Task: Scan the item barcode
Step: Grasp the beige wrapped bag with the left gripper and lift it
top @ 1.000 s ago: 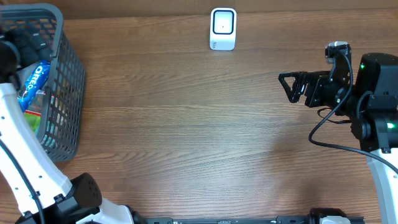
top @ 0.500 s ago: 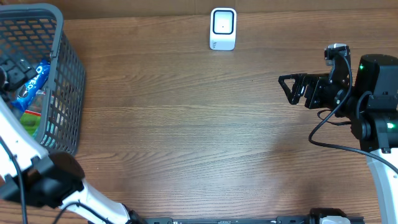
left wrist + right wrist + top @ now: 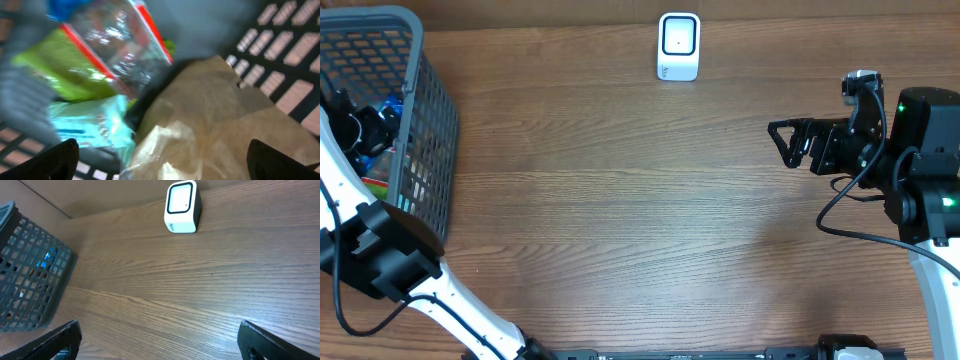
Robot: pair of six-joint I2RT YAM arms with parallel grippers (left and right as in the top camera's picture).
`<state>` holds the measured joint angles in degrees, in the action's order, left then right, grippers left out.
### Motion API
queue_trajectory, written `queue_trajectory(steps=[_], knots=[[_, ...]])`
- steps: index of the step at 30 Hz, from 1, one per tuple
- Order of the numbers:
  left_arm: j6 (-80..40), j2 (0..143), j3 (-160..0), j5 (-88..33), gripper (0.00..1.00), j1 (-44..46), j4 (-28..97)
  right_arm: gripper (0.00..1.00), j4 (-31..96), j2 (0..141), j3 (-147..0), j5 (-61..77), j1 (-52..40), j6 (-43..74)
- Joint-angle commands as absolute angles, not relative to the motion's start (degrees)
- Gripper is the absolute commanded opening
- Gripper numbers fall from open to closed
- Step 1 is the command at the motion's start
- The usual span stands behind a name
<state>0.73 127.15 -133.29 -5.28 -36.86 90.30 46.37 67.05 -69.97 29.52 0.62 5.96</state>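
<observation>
The left claw [image 3: 162, 150] hangs spread wide inside the basket [image 3: 432, 150], over a crinkly brown bag [image 3: 220, 115]; the right claw [image 3: 782, 140] hovers, also spread, well apart from the scanner [image 3: 679, 46]. That bag looks light, soft and slippery, likely to crumple; I'd pinch a gathered fold near its top. The wrist view is blurred: no barcode shows, and the packets [image 3: 90, 125] beside it are half buried.
</observation>
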Motion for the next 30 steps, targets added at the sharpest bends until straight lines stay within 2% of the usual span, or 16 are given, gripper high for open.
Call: queue_trajectory(steps=[1,8,11,14,22,30], knots=[[7.25,127.48,-133.99,-14.94,0.98,-36.07,92.44,1.00,46.02,67.13,-71.48,28.97,0.38,5.93],[7.33,127.37,-134.06,-14.90,0.98,-36.10,94.28,1.00,45.52,68.36,-71.48,29.04,0.38,5.98],[7.90,127.39,-134.06,-14.90,0.88,-35.99,94.24,1.00,45.54,68.82,-71.48,29.04,0.38,5.98],[9.37,127.39,-134.04,-14.87,0.86,-35.92,94.11,1.00,45.52,68.93,-71.48,29.04,0.38,5.98],[12.53,127.42,-131.96,-14.98,0.91,-35.83,93.82,1.00,45.19,68.93,-71.48,29.08,0.38,5.98],[17.15,127.42,-118.93,-16.64,0.95,-33.74,87.15,1.00,44.45,68.93,-71.48,29.17,0.38,6.00]])
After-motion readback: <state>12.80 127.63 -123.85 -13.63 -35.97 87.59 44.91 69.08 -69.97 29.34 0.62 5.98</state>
